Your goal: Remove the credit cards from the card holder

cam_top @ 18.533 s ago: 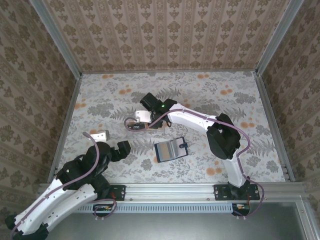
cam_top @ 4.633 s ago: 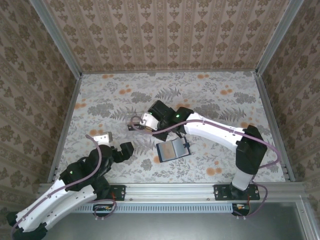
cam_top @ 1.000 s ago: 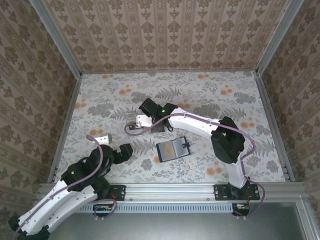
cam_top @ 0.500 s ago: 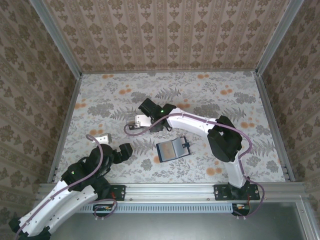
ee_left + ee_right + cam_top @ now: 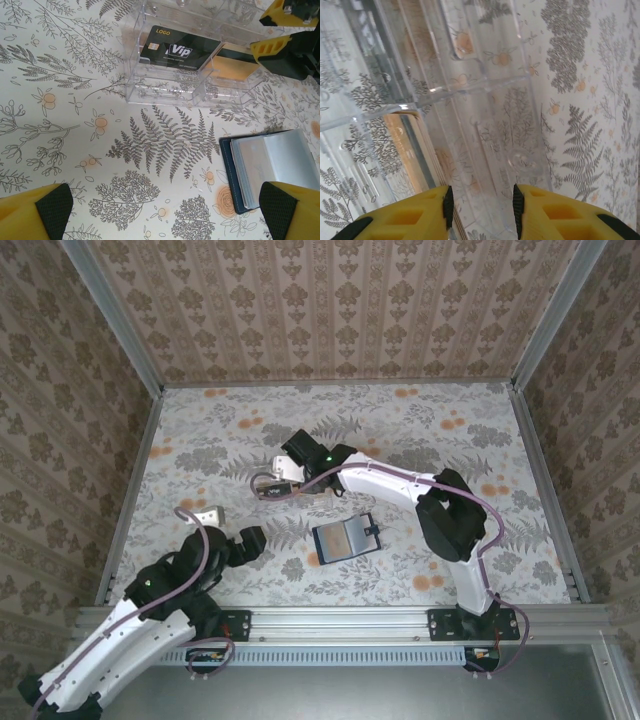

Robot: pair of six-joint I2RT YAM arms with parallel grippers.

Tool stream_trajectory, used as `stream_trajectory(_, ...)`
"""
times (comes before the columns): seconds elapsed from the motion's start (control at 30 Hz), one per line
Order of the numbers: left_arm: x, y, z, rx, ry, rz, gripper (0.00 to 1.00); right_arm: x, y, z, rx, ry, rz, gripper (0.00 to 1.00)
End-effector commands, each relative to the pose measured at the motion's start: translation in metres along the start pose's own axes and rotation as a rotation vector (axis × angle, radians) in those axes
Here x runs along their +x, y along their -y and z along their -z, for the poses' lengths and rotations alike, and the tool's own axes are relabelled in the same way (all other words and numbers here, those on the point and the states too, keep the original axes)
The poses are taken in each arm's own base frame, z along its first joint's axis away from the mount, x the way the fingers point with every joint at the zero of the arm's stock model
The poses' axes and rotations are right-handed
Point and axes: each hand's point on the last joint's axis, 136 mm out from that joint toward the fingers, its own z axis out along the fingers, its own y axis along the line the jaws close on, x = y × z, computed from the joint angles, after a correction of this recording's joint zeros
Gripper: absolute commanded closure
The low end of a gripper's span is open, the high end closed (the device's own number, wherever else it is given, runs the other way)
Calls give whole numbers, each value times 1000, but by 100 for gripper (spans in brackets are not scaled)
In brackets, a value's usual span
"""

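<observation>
Box (image 5: 165, 87) holds 2 cards (image 5: 179, 50); 1 card holder (image 5: 270, 170) lies open nearby.

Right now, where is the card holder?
Top view: the card holder lies open mid-table, on the arms' side of the clear box and slightly to its right.

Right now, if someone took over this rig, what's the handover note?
Left gripper: open, empty, above the table.
Right gripper: jaws apart over the clear box, nothing between them.
Card holder: lying open beside the box, neither gripper on it.
Done: black Vip card and an orange card lie in the box.
Left: whether cards remain in the holder is unclear; check it.
</observation>
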Motion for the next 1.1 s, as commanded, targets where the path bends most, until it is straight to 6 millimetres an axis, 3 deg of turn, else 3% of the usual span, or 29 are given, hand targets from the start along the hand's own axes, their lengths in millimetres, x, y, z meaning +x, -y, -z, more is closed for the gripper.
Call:
stream_trajectory(0.0, 0, 6, -3, 19, -13, -16, 0, 1, 29, 30, 110, 45, -160, 60)
stream_trajectory(0.17, 5, 14, -11, 45, -42, -11, 0, 20, 27, 61, 118, 73, -392, 61)
stream_trajectory(0.33, 8, 30, -22, 89, -76, 0, 0, 59, -8, 74, 43, 47, -635, 63)
stream_trajectory(0.5, 13, 44, -35, 123, -122, 9, 0, 101, -49, 70, -52, -22, -879, 62)
stream_trajectory(0.63, 20, 55, -50, 150, -158, 23, 0, 120, -75, 63, -138, -30, -1015, 62)
stream_trajectory(0.83, 31, 72, -67, 158, -216, 8, 1, 146, -89, 50, -212, -63, -1175, 63)
stream_trajectory(1.07, 42, 81, -77, 131, -260, -33, 1, 172, -113, 35, -218, -157, -1209, 62)
